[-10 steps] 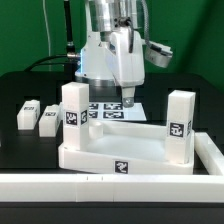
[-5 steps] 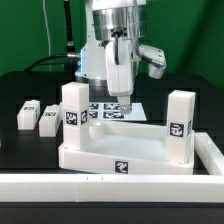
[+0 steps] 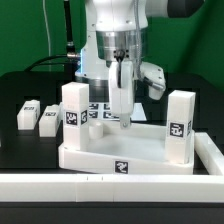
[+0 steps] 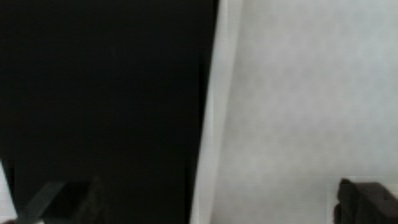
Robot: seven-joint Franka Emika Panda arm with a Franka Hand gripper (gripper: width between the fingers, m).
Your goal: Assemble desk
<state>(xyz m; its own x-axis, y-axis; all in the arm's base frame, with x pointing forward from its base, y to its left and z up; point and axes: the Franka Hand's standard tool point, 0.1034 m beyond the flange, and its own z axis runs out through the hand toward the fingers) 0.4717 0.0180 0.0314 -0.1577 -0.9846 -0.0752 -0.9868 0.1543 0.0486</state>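
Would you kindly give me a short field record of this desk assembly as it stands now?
desk top: flat on the black table
upright legs: two, standing in the top's corners, exterior view's left and right
loose legs: two, lying on the table, exterior view's left
gripper: open, empty, near the top's far edge
marker board: behind the top

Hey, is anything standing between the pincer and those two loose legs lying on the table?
Possibly: the upright leg on the desk top at the exterior view's left appears between the open pincer and the two loose legs. Depth is unclear, so the pincer may pass behind it.
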